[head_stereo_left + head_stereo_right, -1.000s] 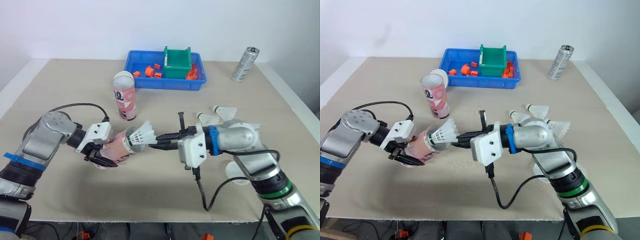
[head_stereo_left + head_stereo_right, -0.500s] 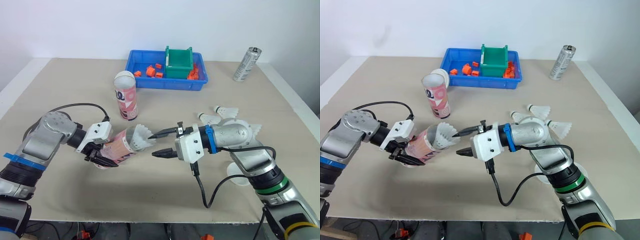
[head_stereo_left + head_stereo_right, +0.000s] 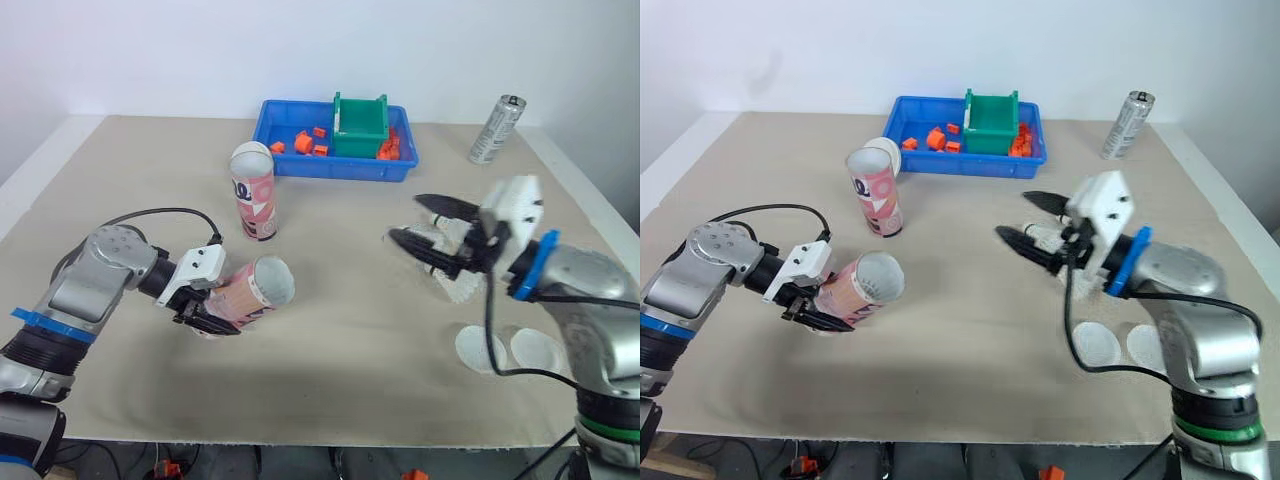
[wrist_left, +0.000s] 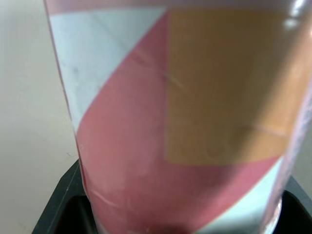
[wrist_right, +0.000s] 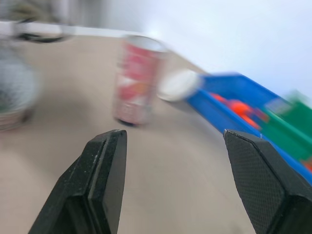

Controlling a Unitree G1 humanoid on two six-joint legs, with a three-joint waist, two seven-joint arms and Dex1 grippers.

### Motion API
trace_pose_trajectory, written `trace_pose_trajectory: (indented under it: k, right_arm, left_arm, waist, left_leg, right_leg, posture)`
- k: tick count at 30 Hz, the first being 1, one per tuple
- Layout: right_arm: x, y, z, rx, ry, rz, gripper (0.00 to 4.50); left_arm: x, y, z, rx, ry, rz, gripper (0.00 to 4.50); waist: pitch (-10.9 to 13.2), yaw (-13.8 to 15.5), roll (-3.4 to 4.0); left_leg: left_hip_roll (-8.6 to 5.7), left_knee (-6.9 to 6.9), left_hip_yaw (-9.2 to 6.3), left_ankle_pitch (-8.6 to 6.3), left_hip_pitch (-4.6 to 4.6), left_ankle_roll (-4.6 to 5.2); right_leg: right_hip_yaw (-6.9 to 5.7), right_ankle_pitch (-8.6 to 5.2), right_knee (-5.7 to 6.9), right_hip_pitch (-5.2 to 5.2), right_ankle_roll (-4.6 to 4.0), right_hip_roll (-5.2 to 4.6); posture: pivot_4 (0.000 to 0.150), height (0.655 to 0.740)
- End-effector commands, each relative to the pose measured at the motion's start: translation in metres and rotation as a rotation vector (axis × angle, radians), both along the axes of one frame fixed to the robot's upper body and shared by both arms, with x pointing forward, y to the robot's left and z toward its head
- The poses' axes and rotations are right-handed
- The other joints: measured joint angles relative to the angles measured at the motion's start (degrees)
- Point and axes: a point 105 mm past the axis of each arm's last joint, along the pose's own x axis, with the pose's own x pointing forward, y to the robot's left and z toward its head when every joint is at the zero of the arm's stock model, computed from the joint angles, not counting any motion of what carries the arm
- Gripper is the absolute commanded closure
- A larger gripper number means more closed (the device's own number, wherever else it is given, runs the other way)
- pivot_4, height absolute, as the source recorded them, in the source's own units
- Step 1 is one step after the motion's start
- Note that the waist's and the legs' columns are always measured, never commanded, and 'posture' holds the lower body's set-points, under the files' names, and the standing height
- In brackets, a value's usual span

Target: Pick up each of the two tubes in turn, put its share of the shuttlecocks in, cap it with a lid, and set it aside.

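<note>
The left gripper (image 3: 205, 312) is clamped on a pink tube (image 3: 252, 288), holding it tilted above the table (image 3: 340, 380) with its open mouth toward the right arm. The left wrist view gives the grip up close: a black finger (image 4: 58, 204) sits against each side of the tube's pink, orange and pale blue wrap. What lies inside the mouth cannot be made out.

The right gripper (image 3: 405, 218) hangs well apart from that tube, its 2 fingers spread wide with nothing between them. White shuttlecocks (image 3: 1041, 233) lie on the table behind it, partly hidden. 2 loose lids (image 3: 480, 348) lie flat near the table's front edge, under the right arm.

The second tube (image 3: 253, 200) stands upright near the blue tray (image 3: 340, 168). The right wrist view adds a white lid (image 5: 179, 84) just beside that tube's middle, toward the tray.
</note>
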Motion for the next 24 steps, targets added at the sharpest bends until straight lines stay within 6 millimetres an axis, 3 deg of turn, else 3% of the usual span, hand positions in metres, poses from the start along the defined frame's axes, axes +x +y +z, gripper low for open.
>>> trace_pose_trajectory:
  k: [1, 7, 14, 24]
  right_arm:
    - [-0.01, -0.03, -0.01, 0.01, 0.019, -0.137, 1.09]
    - [-0.027, -0.051, -0.055, -0.014, 0.152, -0.218, 1.09]
    - [-0.032, -0.064, -0.076, -0.035, 0.225, -0.242, 1.09]
    - [-0.012, -0.067, -0.102, -0.03, 0.262, -0.264, 1.09]
  left_arm:
    - [0.003, -0.001, 0.007, -0.009, -0.027, -0.014, 1.55]
    - [0.005, -0.002, 0.006, -0.014, -0.031, -0.021, 1.55]
    - [0.004, -0.004, 0.004, -0.019, -0.025, -0.025, 1.55]
    - [0.006, -0.004, 0.006, -0.021, -0.039, -0.023, 1.55]
  waist:
    - [0.0, 0.0, 0.01]
    - [0.0, -0.29, 0.01]
    - [0.0, -0.55, 0.02]
    - [0.01, -0.54, 0.03]
  left_leg:
    - [-0.01, 0.01, 0.01, 0.0, -0.01, 0.0]
    - [-0.01, 0.08, 0.03, 0.02, 0.04, 0.02]
    - [-0.01, 0.12, 0.06, 0.03, 0.06, 0.04]
    - [-0.02, 0.12, 0.06, 0.03, 0.05, 0.04]
  right_leg:
    - [0.01, 0.0, 0.0, -0.01, 0.01, -0.01]
    - [0.01, 0.09, 0.0, 0.02, 0.04, -0.02]
    - [0.03, 0.14, 0.0, 0.03, 0.04, -0.03]
    - [0.03, 0.14, 0.0, 0.03, 0.04, -0.03]
  posture:
    - [0.15, 0.7309]
    - [0.15, 0.7309]
    - [0.15, 0.7309]
    - [0.15, 0.7309]
